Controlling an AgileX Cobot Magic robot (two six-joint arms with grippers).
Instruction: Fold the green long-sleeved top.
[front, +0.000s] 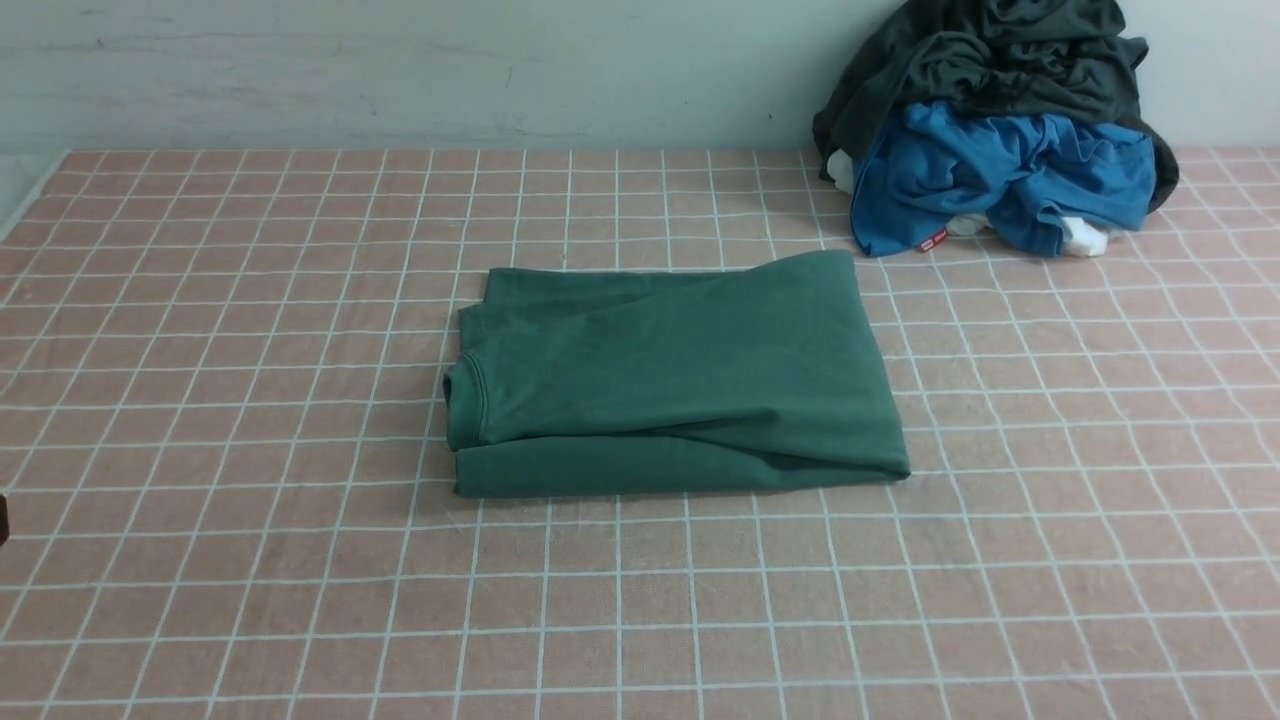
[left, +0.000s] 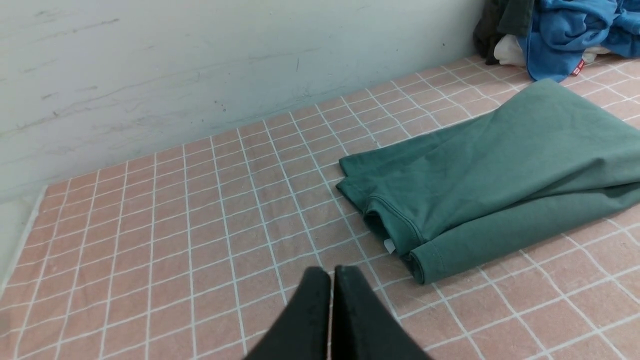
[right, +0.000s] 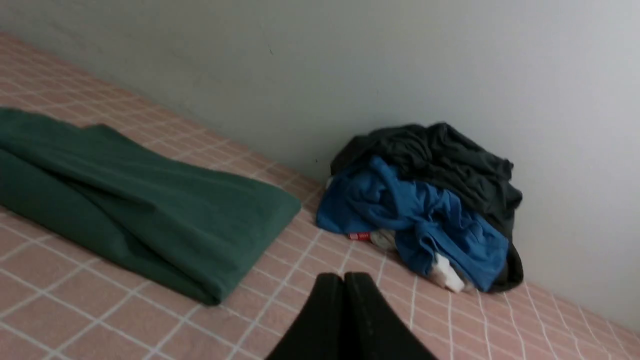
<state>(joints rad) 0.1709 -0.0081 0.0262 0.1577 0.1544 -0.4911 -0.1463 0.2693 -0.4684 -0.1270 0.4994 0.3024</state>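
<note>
Leftward, my left gripper (left: 332, 272): fingertips together, nothing between them, apart from the cloth; if I drove in like this, I would likely shove the fabric instead of picking it up.
Collar end: the neck of the green long-sleeved top (front: 680, 360) faces left, its white label (left: 389, 245) peeking out; a pinch there could catch one layer only and pull the neck loose.
Near edge: a lower layer shows beneath the upper one, with a slanting crease; folding over that slack may trap a lump.
Green bundle: lying flat mid-table on the checked cloth (front: 250, 600), seemingly well folded; another careless grab might undo it.
Right end: the far corner sits near the blue garment (front: 1000, 170) under the dark garment (front: 1010, 70); a wide sweep there could snag the heap and topple it.
Right gripper (right: 344, 277): tips closed on nothing, clear of both; descending unopened, it would probably just press the cloth.
</note>
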